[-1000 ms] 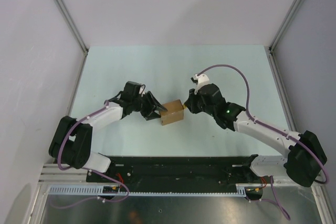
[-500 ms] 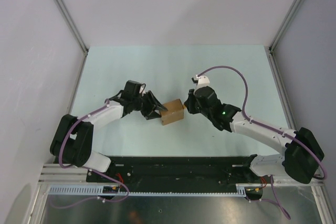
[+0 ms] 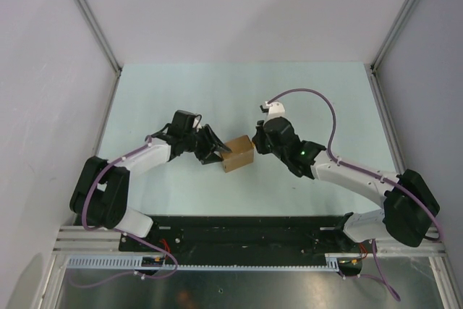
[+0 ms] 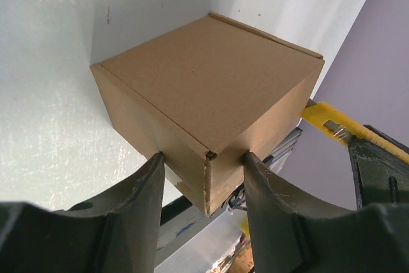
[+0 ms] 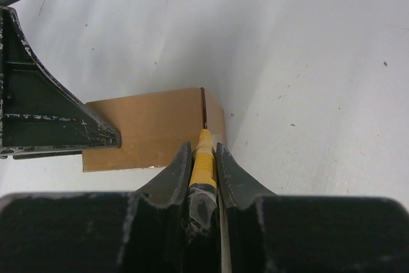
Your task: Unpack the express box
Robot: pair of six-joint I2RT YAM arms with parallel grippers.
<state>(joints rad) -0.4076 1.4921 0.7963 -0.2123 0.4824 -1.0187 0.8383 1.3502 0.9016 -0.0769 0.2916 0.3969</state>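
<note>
The box [image 3: 237, 153] sits on the pale counter [image 3: 181, 92] near the middle of the overhead view, between the two arms, with its flaps shut and its top flat.

The left pincer [image 3: 213, 151] reaches in from the left of the frame and meets the box's left end. In the left wrist view its two dark fingers [image 4: 137, 202] straddle one upright corner of the box [image 4: 211, 87]. Each tip lies against a side wall, so the left pincer [image 4: 203, 158] is pinching that corner with a fairly wide spread. The box fills the centre of that view, standing on the counter [image 4: 51, 62].

The right pincer [image 3: 255, 144] comes in from the right of the frame and is just beside the box's right end. In the right wrist view it [image 5: 203, 151] is pressed together on a yellow knife [image 5: 202, 158], which points up the frame. The knife's tip is at the box's near right edge, where a seam line runs across the top of the box [image 5: 147, 126]; whether it touches the cardboard cannot be told. At the left edge of that view a finger [image 5: 51, 113] of the left pincer overlaps the box's left part.

In the left wrist view, the knife [image 4: 326, 119] appears as a yellow strip just past the box's far right corner, with the dark right pincer below it at the right of the frame.
</note>
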